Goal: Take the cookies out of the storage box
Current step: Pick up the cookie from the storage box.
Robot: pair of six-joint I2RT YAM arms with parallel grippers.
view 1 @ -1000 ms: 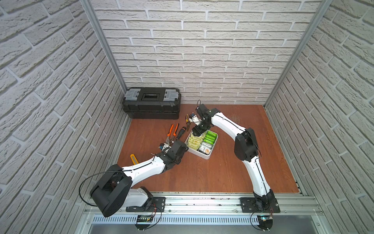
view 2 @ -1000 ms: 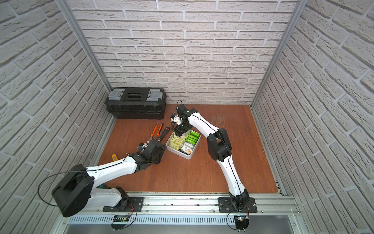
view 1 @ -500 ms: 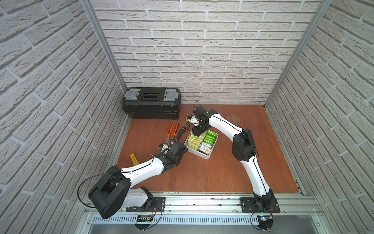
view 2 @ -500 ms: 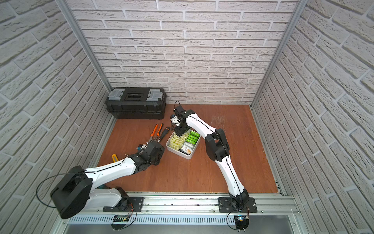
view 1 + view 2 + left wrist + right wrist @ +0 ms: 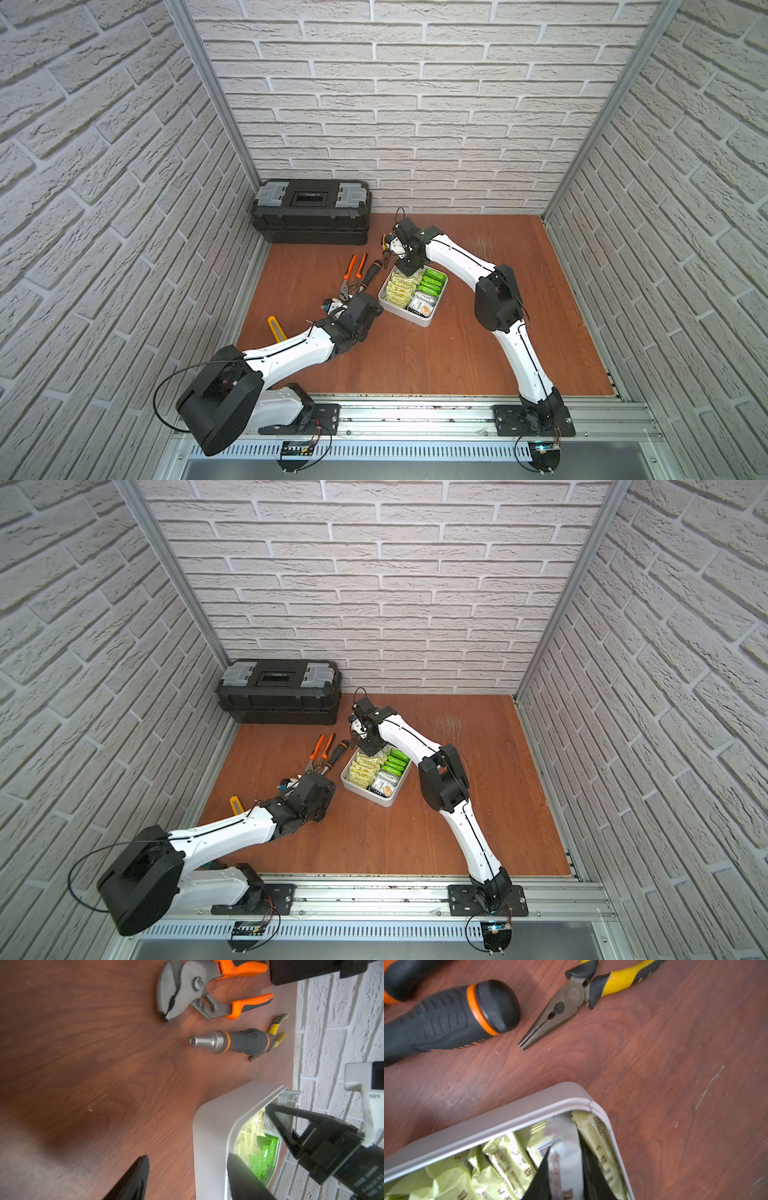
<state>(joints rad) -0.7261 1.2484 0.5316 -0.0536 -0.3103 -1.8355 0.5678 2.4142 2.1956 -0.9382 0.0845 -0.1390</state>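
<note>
The storage box [image 5: 415, 321] is a shallow white tray on the wooden floor, filled with the cookies: pale yellow packets [image 5: 400, 287], green ones [image 5: 432, 280] and white ones [image 5: 420, 306]. My right gripper [image 5: 564, 1145] reaches down into the box's far corner [image 5: 508, 1118] and is shut on a white cookie packet [image 5: 563, 1159] standing among yellow ones [image 5: 508, 1159]. In both top views the right gripper [image 5: 368, 752] hides that corner. My left gripper [image 5: 187, 1159] is open at the box's near-left side [image 5: 209, 1136]. One finger is over the floor, the other over the rim.
A black toolbox [image 5: 311, 212] stands at the back left. Orange-handled pliers [image 5: 353, 272], a black-and-orange screwdriver [image 5: 370, 272] and yellow-handled needle-nose pliers [image 5: 566, 1003] lie just left of and behind the box. A yellow utility knife [image 5: 275, 328] lies by the left arm.
My right gripper has closed inside the box's far corner and now pinches a white packet. The left arm has barely moved.
</note>
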